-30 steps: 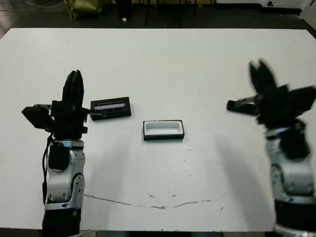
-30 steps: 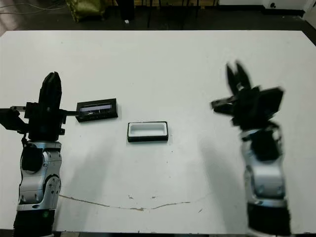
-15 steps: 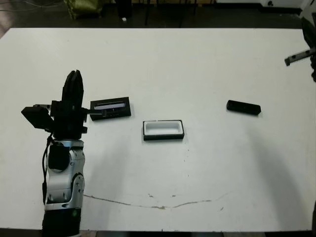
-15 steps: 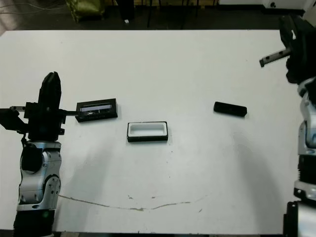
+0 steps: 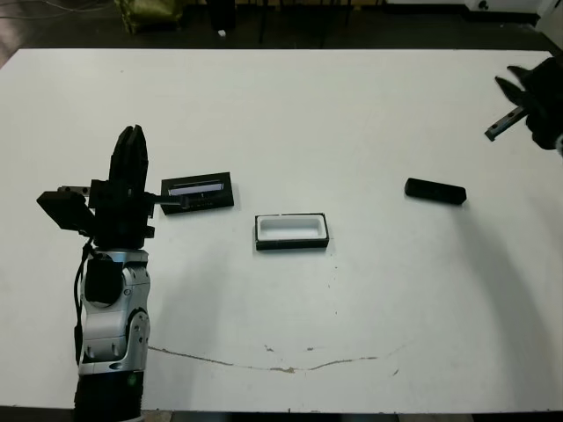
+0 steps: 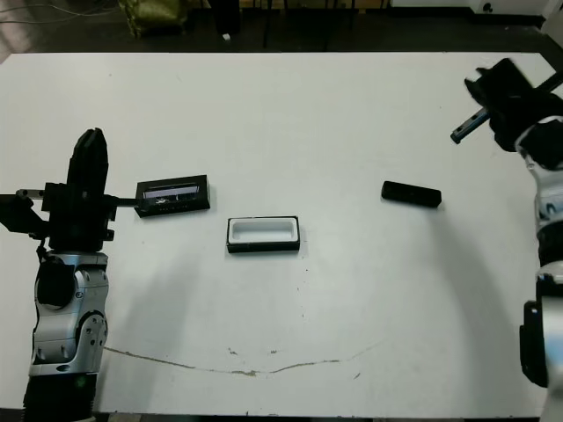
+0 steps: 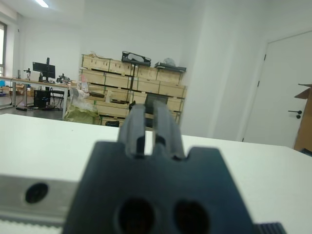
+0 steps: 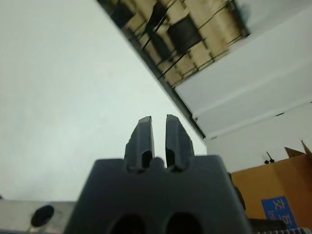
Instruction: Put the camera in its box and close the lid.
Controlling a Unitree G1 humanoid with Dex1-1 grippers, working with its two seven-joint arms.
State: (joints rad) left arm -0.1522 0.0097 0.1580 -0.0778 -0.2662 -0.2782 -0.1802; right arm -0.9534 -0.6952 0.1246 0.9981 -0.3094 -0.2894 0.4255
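Your right gripper point(image 8: 158, 132) fingers narrow, empty, at 2 o'clock of camera point(image 5: 435, 190); left gripper point(image 7: 145, 127) narrow, beside lid point(image 5: 199, 192); box point(image 5: 291, 230) open.

Overhead room light is bright and even. The white table point(image 5: 281, 105) shows soft, faint shadows and no hard glare. Head views are sharp. In both wrist views the near black gripper bodies are blurred.

On the desk point(image 5: 290, 123) I count three loose things: one camera point(image 5: 435, 191), one box point(image 5: 291, 231) and one lid point(image 5: 200, 192). Two grippers show, the left gripper point(image 5: 132, 145) and the right gripper point(image 6: 482, 81).
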